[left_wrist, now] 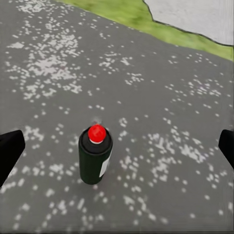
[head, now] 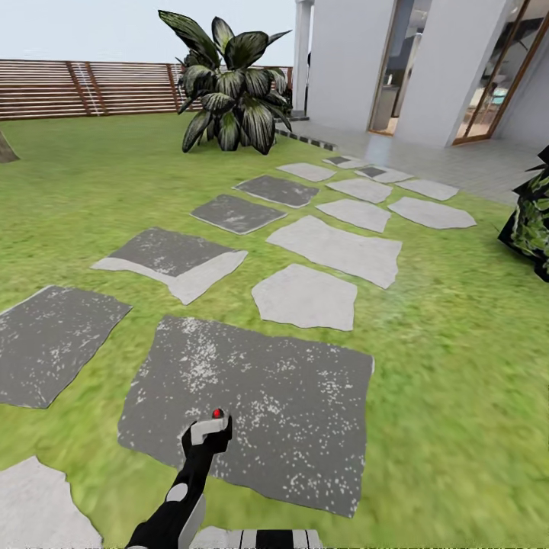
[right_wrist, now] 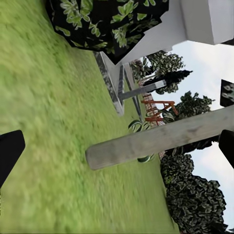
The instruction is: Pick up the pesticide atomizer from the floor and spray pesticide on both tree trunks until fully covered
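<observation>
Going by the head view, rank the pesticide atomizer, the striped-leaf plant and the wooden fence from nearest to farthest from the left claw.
1. Pesticide atomizer, just beyond the left claw, on the dark paving slab.
2. Striped-leaf plant, far ahead on the lawn.
3. Wooden fence, behind the plant, at the garden's edge.

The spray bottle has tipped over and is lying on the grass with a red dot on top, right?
Not quite. The spray bottle stands upright on the dark grey paving stone, not on grass; the left wrist view shows it. The red dot is on top.

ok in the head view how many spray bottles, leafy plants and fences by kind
spray bottles: 1
leafy plants: 2
fences: 1
total: 4
</observation>
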Controlling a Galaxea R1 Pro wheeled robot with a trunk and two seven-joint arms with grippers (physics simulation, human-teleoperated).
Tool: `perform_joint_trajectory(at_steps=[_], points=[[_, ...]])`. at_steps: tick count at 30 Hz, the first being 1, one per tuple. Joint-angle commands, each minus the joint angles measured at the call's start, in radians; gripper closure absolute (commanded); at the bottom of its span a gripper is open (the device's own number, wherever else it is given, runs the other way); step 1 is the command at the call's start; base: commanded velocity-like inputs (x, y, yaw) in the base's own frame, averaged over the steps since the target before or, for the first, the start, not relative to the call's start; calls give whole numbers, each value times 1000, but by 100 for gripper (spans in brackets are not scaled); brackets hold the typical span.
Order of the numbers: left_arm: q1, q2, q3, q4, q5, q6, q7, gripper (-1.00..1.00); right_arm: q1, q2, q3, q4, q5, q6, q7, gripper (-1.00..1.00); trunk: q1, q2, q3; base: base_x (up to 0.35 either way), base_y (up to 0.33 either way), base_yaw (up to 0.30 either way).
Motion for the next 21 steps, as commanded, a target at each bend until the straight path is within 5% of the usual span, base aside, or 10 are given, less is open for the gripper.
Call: perform_joint_trajectory(at_steps=[1,10,14,18,21], points=[[-1,-1,5,0,-6,-3,1,-100,0,0,-2,0,0,-5,0,-100,0,-1,-5,0,0,0],[0,-1,5,-27,-6,-25,1,-100,0,-2,-7,34,-3,-4,5,-100,2,-2,-24,0,0,0],[-1,0,5,-39,-9,-75,1,-100,0,-5,-7,69,-2,-4,3,-100,2,-2,-24,0,0,0],[-1,0,4,-38,-15,-218,1,-100,0,-30,-6,142,-2,-6,1,-100,3,-2,-28,0,0,0],[-1,0,4,-37,-15,-229,1,-100,0,-33,-6,147,-2,-6,1,-100,4,-3,-40,0,0,0]])
